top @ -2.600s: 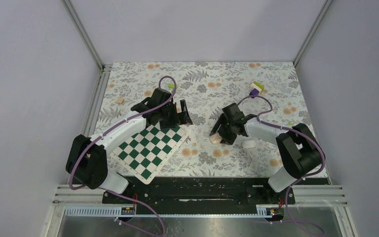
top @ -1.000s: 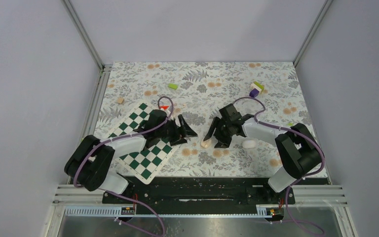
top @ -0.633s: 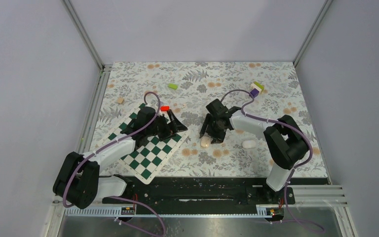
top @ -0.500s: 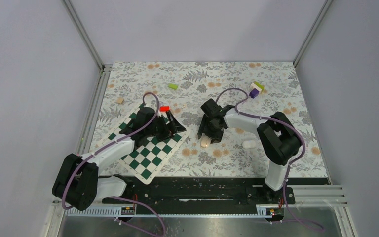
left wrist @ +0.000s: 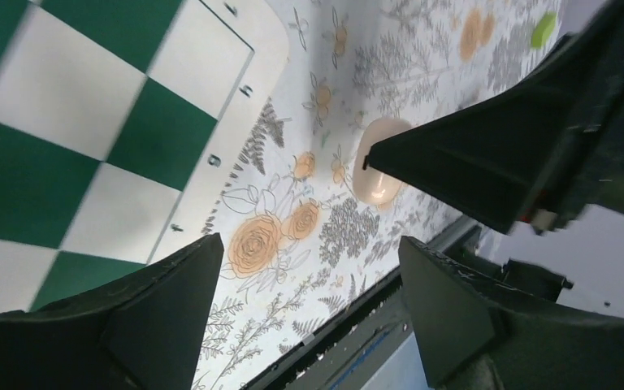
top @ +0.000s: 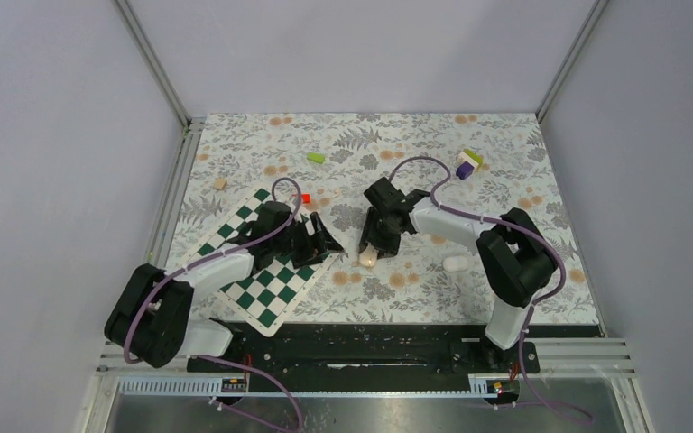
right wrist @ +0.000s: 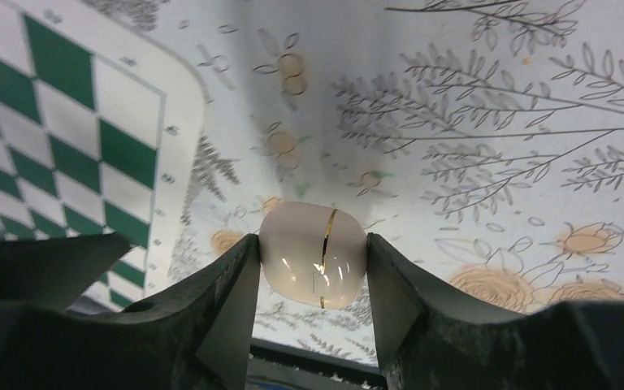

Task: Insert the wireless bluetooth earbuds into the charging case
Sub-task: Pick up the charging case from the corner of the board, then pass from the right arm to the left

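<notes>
Floral-patterned bench [top: 523,162], with a green-and-white chessboard [top: 266,289] at its left. The left gripper [left wrist: 305,252] hovers over the board's corner, jaws wide apart and holding nothing. The right gripper [right wrist: 312,244] presses both fingers against the charging case [right wrist: 301,264], just beside that corner, lid closed. A small white oval piece [top: 456,263] lies near. Judged early: case unopened, no earbud inserted.

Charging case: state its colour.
The charging case is pale pink-beige with a thin gold seam; best in right wrist view.
</notes>
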Available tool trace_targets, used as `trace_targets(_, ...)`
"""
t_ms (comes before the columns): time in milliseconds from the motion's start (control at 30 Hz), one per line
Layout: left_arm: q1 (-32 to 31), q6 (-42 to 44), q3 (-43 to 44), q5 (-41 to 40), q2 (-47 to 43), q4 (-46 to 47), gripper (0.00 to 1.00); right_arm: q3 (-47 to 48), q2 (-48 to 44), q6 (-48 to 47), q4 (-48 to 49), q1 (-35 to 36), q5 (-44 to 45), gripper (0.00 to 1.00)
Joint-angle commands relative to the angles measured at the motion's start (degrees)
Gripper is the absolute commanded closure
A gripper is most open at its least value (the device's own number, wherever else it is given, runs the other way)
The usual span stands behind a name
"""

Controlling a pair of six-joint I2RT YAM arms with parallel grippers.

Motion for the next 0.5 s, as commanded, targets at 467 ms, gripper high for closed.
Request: trace_targets(467, -5.31, -14.51, -7.47, 16.31, 10.87, 44.46, 0.35, -3.11, -10.44, 5.77, 7.41, -0.20, -10.23, 0.58)
